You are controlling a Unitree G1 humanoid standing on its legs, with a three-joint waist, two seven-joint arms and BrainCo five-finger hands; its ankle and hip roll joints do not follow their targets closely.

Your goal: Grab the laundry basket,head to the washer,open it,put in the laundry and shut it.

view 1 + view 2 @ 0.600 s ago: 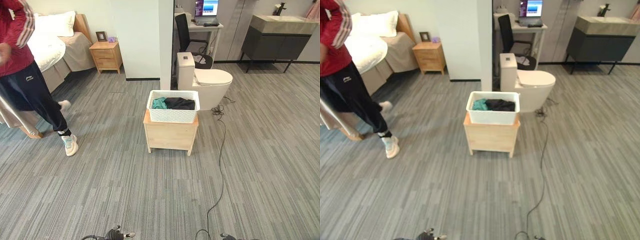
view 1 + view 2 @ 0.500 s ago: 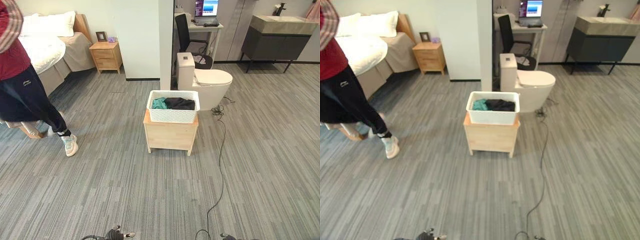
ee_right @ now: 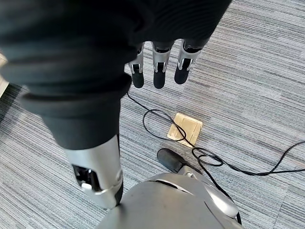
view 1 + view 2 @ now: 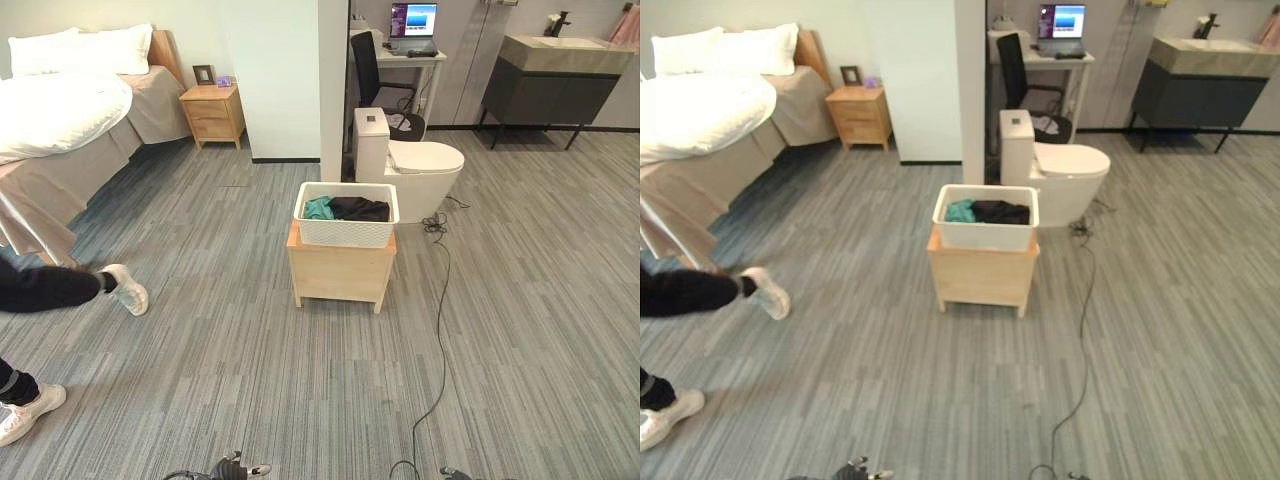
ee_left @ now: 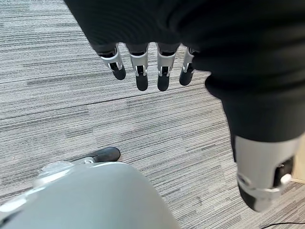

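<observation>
A white laundry basket [image 4: 346,229] holding teal and black clothes [image 4: 345,208] sits on a small wooden stand [image 4: 340,271] in the middle of the room, a few steps ahead of me. My left hand [image 5: 143,67] hangs over the carpet with its fingers straight and nothing in it. My right hand [image 3: 159,64] also hangs with straight fingers over the carpet, holding nothing. Both hands are far from the basket.
A person [image 4: 60,290] strides at the left edge. A bed [image 4: 70,110] and nightstand [image 4: 212,112] stand back left, a white toilet [image 4: 410,160] behind the basket, a desk with laptop [image 4: 412,40] and a dark vanity [image 4: 555,75] at the back. A floor socket plate [image 3: 185,129] lies near my right hand.
The person has walked from the back left toward the near left edge, uncovering the bed. Basket and stand have stayed put.
</observation>
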